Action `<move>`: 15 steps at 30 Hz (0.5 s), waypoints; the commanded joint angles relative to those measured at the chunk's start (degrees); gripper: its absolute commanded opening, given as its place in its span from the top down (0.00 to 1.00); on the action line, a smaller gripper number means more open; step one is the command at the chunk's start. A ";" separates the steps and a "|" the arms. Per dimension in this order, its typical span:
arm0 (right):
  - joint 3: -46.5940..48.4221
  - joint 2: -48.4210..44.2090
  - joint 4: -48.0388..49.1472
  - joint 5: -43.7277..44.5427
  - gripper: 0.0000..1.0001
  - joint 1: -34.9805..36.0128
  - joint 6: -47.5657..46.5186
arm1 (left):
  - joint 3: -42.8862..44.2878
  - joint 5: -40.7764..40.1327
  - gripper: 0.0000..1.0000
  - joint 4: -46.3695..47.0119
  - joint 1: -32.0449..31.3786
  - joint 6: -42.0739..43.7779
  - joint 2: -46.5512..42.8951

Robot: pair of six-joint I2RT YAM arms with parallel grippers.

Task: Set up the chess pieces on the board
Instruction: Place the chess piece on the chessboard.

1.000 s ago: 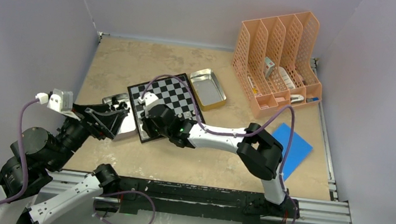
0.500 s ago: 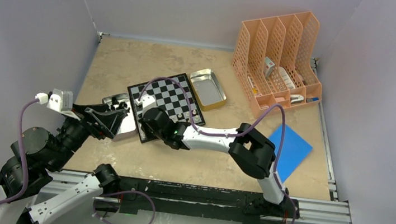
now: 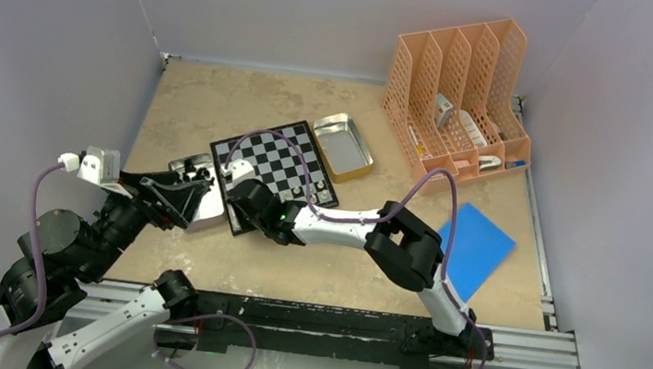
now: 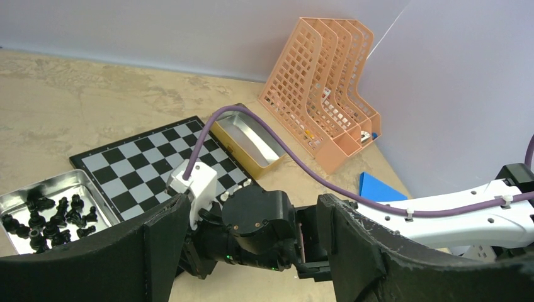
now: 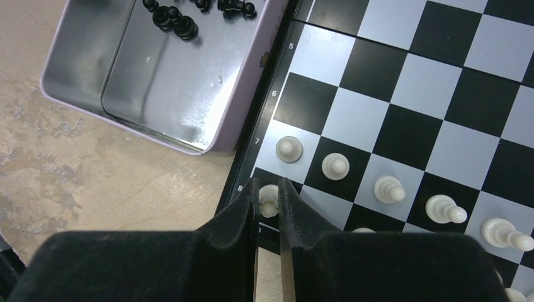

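Note:
The board (image 3: pixel 282 153) lies mid-table, also in the left wrist view (image 4: pixel 148 165) and the right wrist view (image 5: pixel 409 94). My right gripper (image 5: pixel 268 189) stands over the board's near-left corner (image 3: pixel 239 219), shut on a pale chess piece (image 5: pixel 269 201) at the corner square by the "8" mark. A row of pale pawns (image 5: pixel 335 165) stands on the neighbouring rank. Black pieces (image 4: pixel 56 214) lie in a shiny tray (image 5: pixel 164 82) left of the board. My left gripper (image 3: pixel 189 197) is open and empty, and the right wrist shows between its fingers (image 4: pixel 252 204).
A gold-sided metal tray (image 3: pixel 343 145) sits at the board's far right. An orange file rack (image 3: pixel 458 97) stands at the back right. A blue sheet (image 3: pixel 476 243) lies right of the right arm. The right arm's purple cable loops over the board.
My right gripper has come down at the board's near-left corner. The left arm has not moved.

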 commanded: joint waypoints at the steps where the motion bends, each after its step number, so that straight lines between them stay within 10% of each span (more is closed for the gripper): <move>1: 3.61 0.12 -1.46 2.62 0.84 0.47 0.79 | 0.72 -0.61 0.27 1.14 -0.28 0.00 -0.24; 15: 7.09 2.84 -5.70 3.07 0.83 1.01 0.20 | 0.81 -1.44 0.27 1.18 -0.28 0.29 -0.86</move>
